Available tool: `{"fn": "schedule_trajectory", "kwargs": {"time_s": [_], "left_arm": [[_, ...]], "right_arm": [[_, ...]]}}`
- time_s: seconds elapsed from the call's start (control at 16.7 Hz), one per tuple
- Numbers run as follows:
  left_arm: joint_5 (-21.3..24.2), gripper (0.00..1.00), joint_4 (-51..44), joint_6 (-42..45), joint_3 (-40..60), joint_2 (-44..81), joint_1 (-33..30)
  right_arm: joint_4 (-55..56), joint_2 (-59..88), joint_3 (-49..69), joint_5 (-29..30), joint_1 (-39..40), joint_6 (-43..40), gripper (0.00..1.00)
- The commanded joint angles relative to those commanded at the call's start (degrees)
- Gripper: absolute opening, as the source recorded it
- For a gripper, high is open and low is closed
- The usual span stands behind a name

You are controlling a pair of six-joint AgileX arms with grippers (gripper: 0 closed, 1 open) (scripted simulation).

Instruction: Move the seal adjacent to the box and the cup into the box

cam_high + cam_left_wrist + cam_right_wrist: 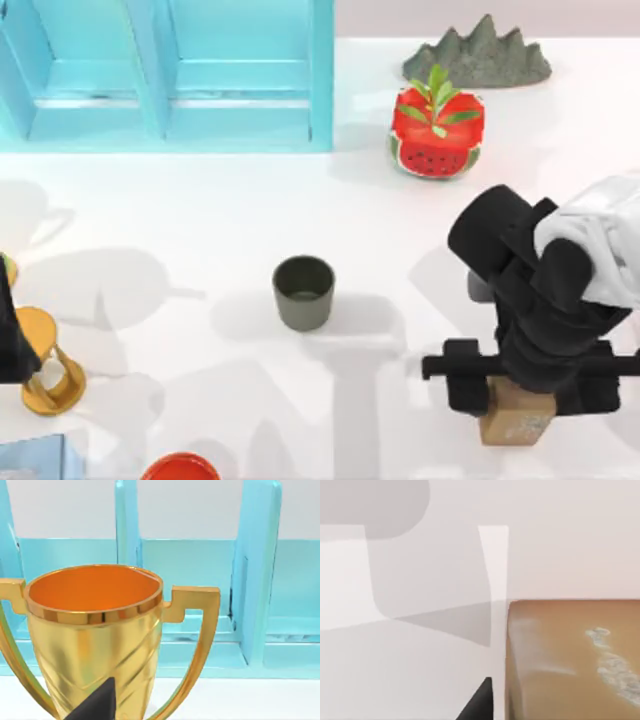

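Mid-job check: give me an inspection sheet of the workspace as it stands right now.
Surface: white table, shadowed in patches.
Seal: light-brown block near the front right, under the right gripper; whitish marks on its face.
Cup: dark grey-green cup upright at the table's middle, apart from everything.
Box: light-blue box at the back left, nothing seen inside.
Clutter: golden trophy at the left edge; watermelon ornament and grey rock model at the back right; red-orange round thing at the front edge.
Grippers: right gripper directly over the seal; left gripper at the left edge beside the trophy.
Cables: nothing seen.
Surroundings: nothing seen.
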Motion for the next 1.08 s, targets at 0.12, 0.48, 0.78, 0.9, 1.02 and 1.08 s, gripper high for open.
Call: {"fn": "schedule_trajectory", "kwargs": {"time_s": [0.12, 0.48, 0.78, 0.9, 1.02, 1.08], "left_arm": [[0.0, 1.0, 0.0, 0.0, 0.0, 0.0, 0.0], [0.0, 1.0, 0.0, 0.0, 0.0, 0.0, 0.0], [0.0, 1.0, 0.0, 0.0, 0.0, 0.0, 0.0], [0.0, 1.0, 0.0, 0.0, 0.0, 0.0, 0.0], [0.0, 1.0, 0.0, 0.0, 0.0, 0.0, 0.0], [0.0, 1.0, 0.0, 0.0, 0.0, 0.0, 0.0]], "right_arm": [[0.0, 0.0, 0.0, 0.0, 0.0, 0.0, 0.32], [0.0, 0.0, 0.0, 0.0, 0.0, 0.0, 0.0], [0.0, 0.0, 0.0, 0.0, 0.0, 0.0, 0.0], [0.0, -0.1, 0.0, 0.0, -0.1, 0.0, 0.0], [-0.9, -0.9, 0.4, 0.1, -0.9, -0.8, 0.0], [-2.3, -1.9, 1.0, 0.1, -2.0, -2.0, 0.0]]}}
